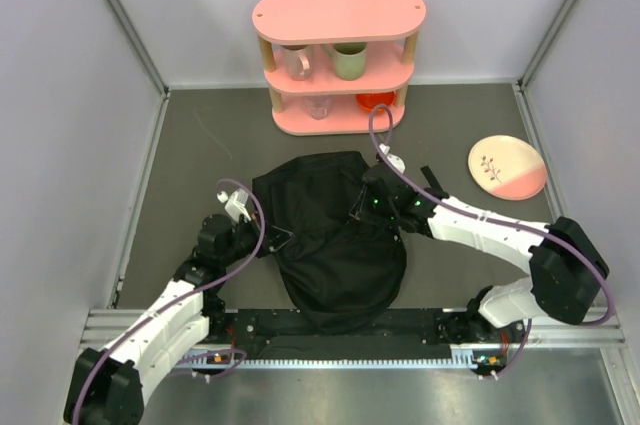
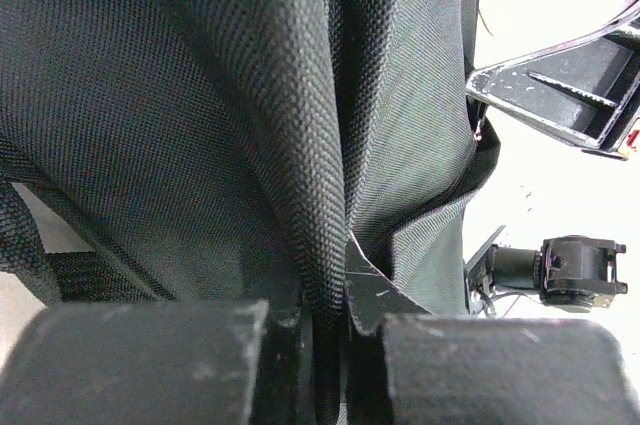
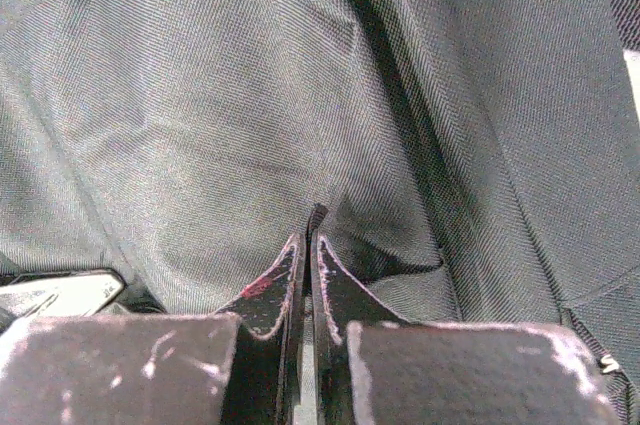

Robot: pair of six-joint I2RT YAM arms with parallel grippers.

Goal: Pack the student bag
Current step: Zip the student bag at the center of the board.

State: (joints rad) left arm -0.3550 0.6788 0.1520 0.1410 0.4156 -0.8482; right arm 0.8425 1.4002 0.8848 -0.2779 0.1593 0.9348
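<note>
The student bag (image 1: 335, 250), a large black fabric backpack, lies in the middle of the table. My left gripper (image 1: 272, 237) is at its left edge and is shut on a thick fold of the bag's fabric (image 2: 325, 195), which runs up between the fingers (image 2: 330, 345). My right gripper (image 1: 365, 207) is over the bag's upper middle. It is shut on a thin black tab (image 3: 316, 215) that sticks up from the bag's cloth (image 3: 200, 95) between the fingertips (image 3: 310, 240). What the bag holds is hidden.
A pink three-tier shelf (image 1: 338, 13) stands at the back with a pink mug (image 1: 296, 61), a green mug (image 1: 349, 61), a glass (image 1: 318, 105) and an orange item (image 1: 375, 100). A pink-and-white plate (image 1: 507, 166) lies at the right. Walls close in both sides.
</note>
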